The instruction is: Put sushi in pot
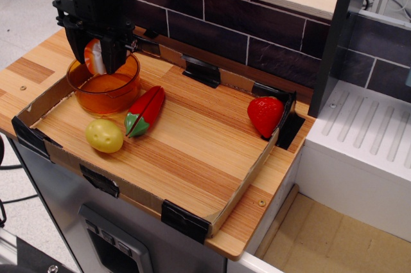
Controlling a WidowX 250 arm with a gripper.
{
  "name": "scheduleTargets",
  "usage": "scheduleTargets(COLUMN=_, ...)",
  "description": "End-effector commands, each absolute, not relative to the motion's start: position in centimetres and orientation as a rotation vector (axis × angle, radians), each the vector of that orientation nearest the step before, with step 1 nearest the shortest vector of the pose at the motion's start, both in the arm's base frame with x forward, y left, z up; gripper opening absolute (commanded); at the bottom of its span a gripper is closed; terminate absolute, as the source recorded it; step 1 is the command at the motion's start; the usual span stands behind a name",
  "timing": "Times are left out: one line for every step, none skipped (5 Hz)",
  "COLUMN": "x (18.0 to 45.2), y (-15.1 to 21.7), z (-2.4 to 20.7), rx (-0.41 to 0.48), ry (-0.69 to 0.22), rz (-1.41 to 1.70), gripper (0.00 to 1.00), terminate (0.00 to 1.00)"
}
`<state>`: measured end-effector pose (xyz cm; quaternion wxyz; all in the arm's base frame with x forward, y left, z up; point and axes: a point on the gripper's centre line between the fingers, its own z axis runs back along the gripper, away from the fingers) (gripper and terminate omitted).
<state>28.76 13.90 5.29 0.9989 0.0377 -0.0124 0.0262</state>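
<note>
The translucent orange pot (pixel 106 90) stands at the back left of the cardboard-walled tray. My black gripper (pixel 96 58) hangs right over the pot's far rim, its fingers reaching down to the pot's mouth. It is shut on the sushi (pixel 96 56), a small white wedge with an orange strip, held between the fingers just above or at the level of the rim. The lower part of the sushi is partly hidden by the fingers.
A red-green pepper (pixel 146 110) lies just right of the pot, and a yellow potato-like toy (pixel 104 135) sits in front of it. A red strawberry (pixel 264 115) rests by the tray's right corner. Low cardboard walls (pixel 244 183) ring the wooden board; a dark tiled wall stands behind.
</note>
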Motion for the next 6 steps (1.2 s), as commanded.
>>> scheduleTargets(x=30.1, y=13.8, z=6.6, rx=0.099, ry=-0.017, rz=0.074, gripper=1.00, terminate=0.00)
scheduleTargets(x=29.9, y=12.5, z=8.9, rx=0.047, ry=-0.043, rz=0.075, gripper=1.00, terminate=0.00)
scheduleTargets(x=29.6, y=10.9, z=12.0, rx=-0.027, ry=-0.046, rz=0.067, gripper=1.00, terminate=0.00)
scheduleTargets(x=29.7, y=10.4, z=13.6, rx=-0.050, ry=-0.038, rz=0.065, gripper=1.00, terminate=0.00)
scheduleTargets(x=29.7, y=10.4, z=13.6, rx=-0.050, ry=-0.038, rz=0.065, gripper=1.00, terminate=0.00)
scheduleTargets(x=29.7, y=10.4, z=13.6, rx=-0.050, ry=-0.038, rz=0.065, gripper=1.00, terminate=1.00)
